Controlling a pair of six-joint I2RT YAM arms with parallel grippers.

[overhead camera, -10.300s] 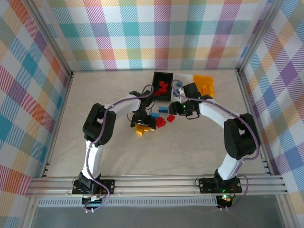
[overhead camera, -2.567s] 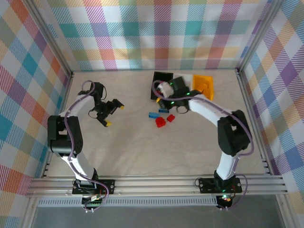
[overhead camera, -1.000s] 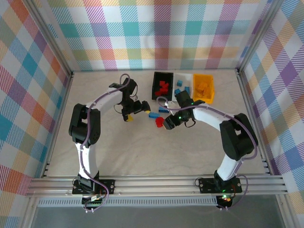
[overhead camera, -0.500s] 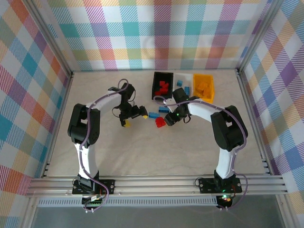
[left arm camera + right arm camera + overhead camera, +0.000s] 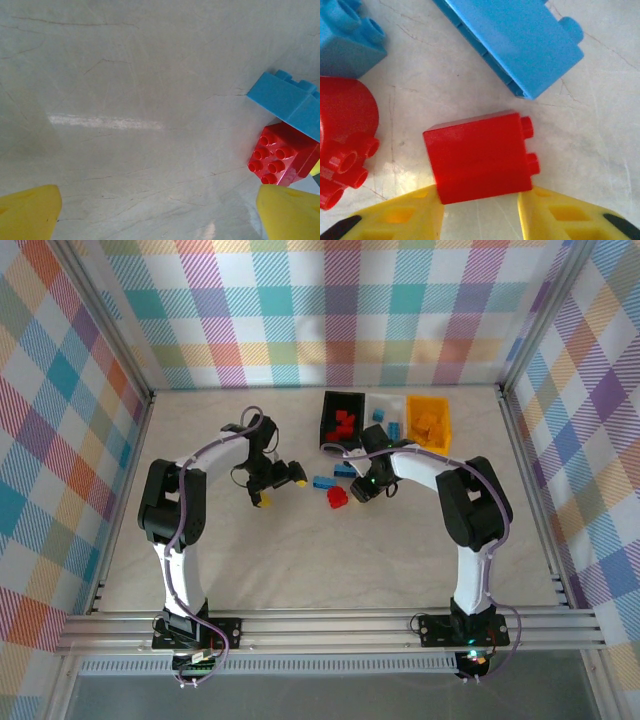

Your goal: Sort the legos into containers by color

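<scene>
Top external view: on the pale counter point(image 5: 300, 570), the black rectangular plastic bin point(image 5: 328, 410), already stocked with red bricks point(image 5: 345, 425), stands at twelve o'clock of the right hand point(image 5: 479, 195). The left hand point(image 5: 280, 490) gapes empty at its nine o'clock. The right hand is closing on a small red studded plastic brick point(image 5: 477, 155), likely bin-bound.

Bins point(image 5: 366, 398) in a row; some legos point(image 5: 323, 481) loose.
Black bin point(image 5: 324, 415): reds point(image 5: 344, 424); white bin point(image 5: 390, 402): blues point(image 5: 378, 416); yellow-orange bin point(image 5: 445, 432): yellows point(image 5: 428, 425); red brick point(image 5: 480, 157) on its side.
</scene>
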